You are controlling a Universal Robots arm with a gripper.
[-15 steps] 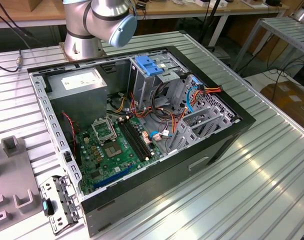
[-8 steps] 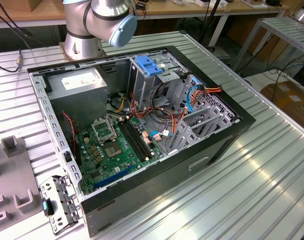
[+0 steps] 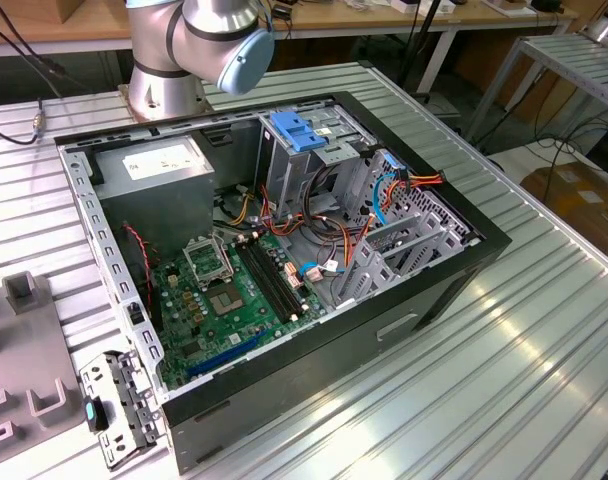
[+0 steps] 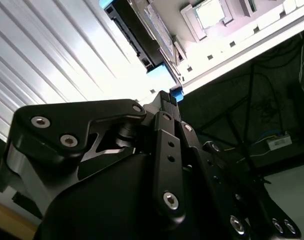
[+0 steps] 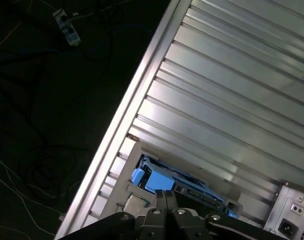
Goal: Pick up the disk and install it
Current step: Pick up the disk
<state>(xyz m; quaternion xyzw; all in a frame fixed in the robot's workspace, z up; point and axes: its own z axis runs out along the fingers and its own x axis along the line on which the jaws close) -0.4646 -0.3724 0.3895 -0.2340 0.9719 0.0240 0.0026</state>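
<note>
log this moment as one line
disk: lying in grey holder near table's edge | gripper: shut, tips by the blue rail | computer case: open

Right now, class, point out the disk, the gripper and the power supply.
disk (image 5: 184, 184): first wrist view, its dark side edge.
gripper (image 4: 167, 98): second wrist view, its tip.
power supply (image 3: 160, 162): exterior view, its white sticker.

Cables (image 3: 356, 232) crowd the case (image 3: 314, 355) beside the drive cage (image 3: 409, 240); table (image 3: 524, 340) offers room.
</note>
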